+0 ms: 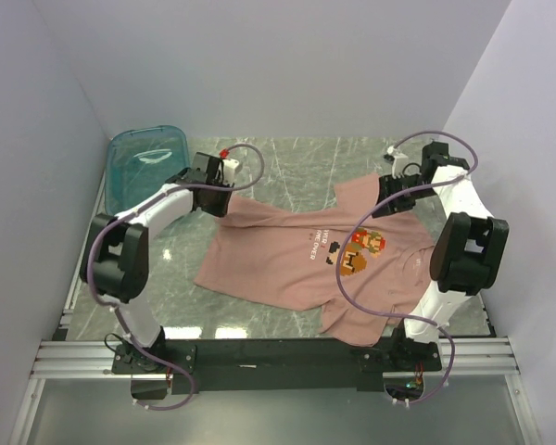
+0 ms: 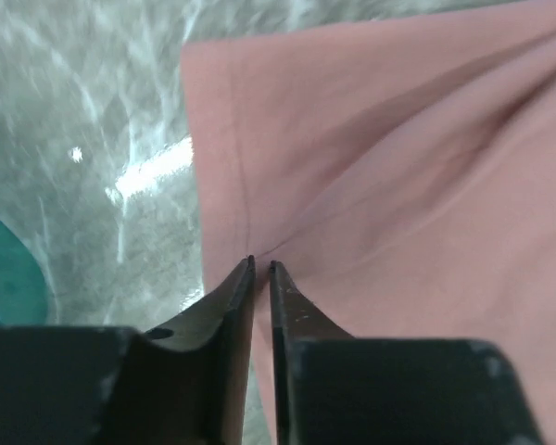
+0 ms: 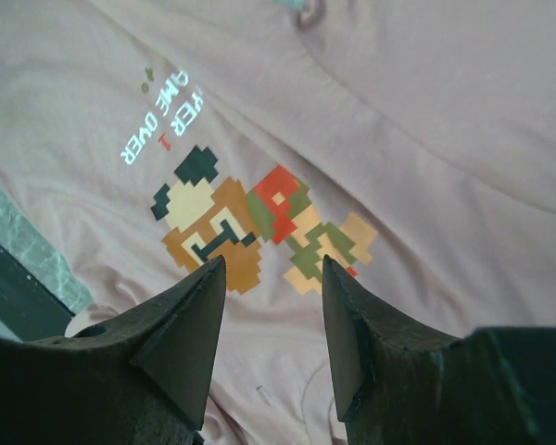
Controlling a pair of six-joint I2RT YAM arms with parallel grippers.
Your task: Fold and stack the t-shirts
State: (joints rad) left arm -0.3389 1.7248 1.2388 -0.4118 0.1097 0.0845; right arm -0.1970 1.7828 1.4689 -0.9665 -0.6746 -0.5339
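**Left gripper (image 2: pixel 261 267) hovers over the t-shirt (image 1: pixel 287 264), right gripper (image 3: pixel 269 269) spread wide**

The left gripper's fingers are nearly shut above the t-shirt's edge. The right gripper holds its jaws apart just above the pixel-figure print (image 3: pixel 259 227). The dusty-pink t-shirt lies wrinkled from the middle of the tabletop (image 1: pixel 287 162) to its near right corner. A teal tub (image 1: pixel 148 167) sits in the far left corner

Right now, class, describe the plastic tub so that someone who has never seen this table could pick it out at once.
Start at the green marble table and go to its far left corner. There, just beyond the left pincer, sits the teal tub. It is the only see-through, hard-sided thing here, unlike the soft dusty-pink t-shirt spread mid-table.
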